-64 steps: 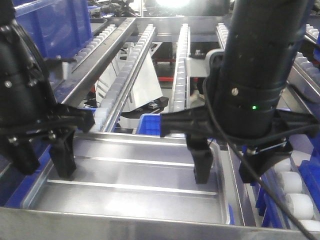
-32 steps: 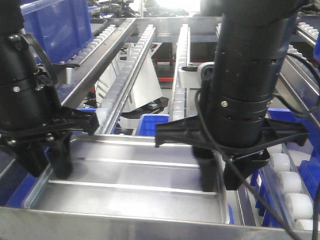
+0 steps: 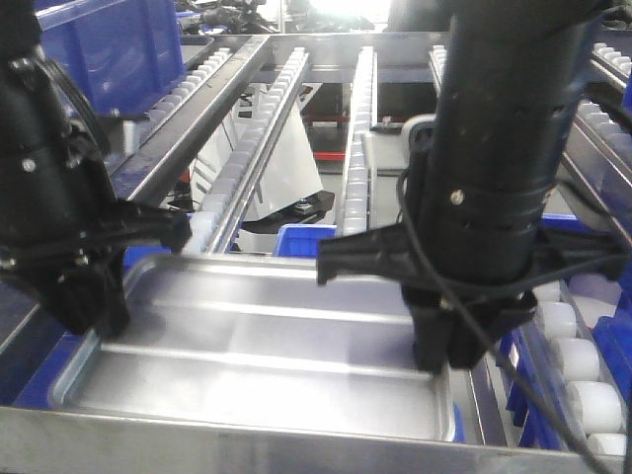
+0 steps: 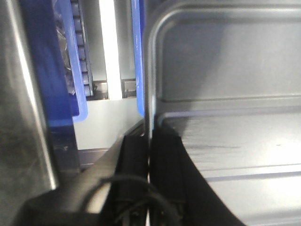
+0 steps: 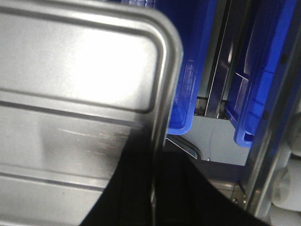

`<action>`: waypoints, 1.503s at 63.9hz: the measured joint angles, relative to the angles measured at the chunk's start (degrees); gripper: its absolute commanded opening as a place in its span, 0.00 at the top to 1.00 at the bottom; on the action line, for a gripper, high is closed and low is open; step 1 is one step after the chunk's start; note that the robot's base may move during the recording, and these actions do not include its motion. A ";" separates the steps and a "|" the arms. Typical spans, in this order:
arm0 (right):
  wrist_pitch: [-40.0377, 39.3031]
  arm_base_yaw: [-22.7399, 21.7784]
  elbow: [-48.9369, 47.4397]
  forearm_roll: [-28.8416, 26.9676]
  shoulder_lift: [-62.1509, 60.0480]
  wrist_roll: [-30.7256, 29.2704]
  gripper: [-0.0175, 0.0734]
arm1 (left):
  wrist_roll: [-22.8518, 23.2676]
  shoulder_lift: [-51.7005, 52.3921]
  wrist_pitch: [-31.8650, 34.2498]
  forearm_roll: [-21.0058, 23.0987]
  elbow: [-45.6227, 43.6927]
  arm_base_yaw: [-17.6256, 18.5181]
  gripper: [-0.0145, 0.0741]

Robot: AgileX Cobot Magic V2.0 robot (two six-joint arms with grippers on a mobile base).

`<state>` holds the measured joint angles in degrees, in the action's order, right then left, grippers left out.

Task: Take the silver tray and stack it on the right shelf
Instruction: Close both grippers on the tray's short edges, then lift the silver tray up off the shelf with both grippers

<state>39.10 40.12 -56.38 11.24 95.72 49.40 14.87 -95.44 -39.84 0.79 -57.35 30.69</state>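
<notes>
Since half a second ago both grippers have drawn their fingers together, from a wide spread with one finger standing inside the silver tray (image 3: 267,355) to a pinch on its short side rims. That tray lies lengthwise just behind the flat steel front bar (image 3: 197,434) of the rack, its two floor ridges running left to right, with blue bins (image 3: 301,239) showing beneath its far edge and white rollers (image 3: 578,380) just to its right. On the left wrist view, the left gripper (image 4: 149,141) is clenched on the tray's raised left rim, one black finger on each face. On the right wrist view, the right gripper (image 5: 155,160) grips the right rim near a rounded corner in the same way. Whether the tray rests on anything below cannot be told.
</notes>
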 measured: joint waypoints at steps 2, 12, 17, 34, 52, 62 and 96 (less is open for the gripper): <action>0.00 0.00 0.09 0.45 -1.26 0.00 0.74 | 0.13 0.97 0.00 -0.13 0.00 0.00 0.94; 1.82 0.00 0.09 3.35 -10.38 0.00 0.74 | 0.81 8.09 -0.54 -0.23 -0.13 0.00 0.94; 2.77 0.00 0.09 4.15 -14.58 -0.11 0.74 | 1.51 12.45 -1.40 -0.12 -0.12 0.00 0.94; 3.28 0.56 0.09 4.18 -24.81 -0.91 0.74 | 4.01 22.21 -10.99 -1.64 -6.08 1.12 0.94; 5.02 2.04 -0.76 4.51 -25.98 -1.15 0.74 | 11.57 22.83 -18.35 -10.38 -11.00 8.08 0.94; 8.27 2.69 -3.50 4.98 -24.41 -1.15 0.74 | 16.44 19.79 -19.40 -15.27 -11.57 11.09 0.94; 11.96 2.74 -5.35 5.71 -23.57 -1.15 0.74 | 19.41 17.13 -20.03 -16.28 -11.89 11.96 0.94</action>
<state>51.05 42.85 -61.74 16.95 72.15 48.24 34.28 -78.31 -59.88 -15.48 -69.25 42.65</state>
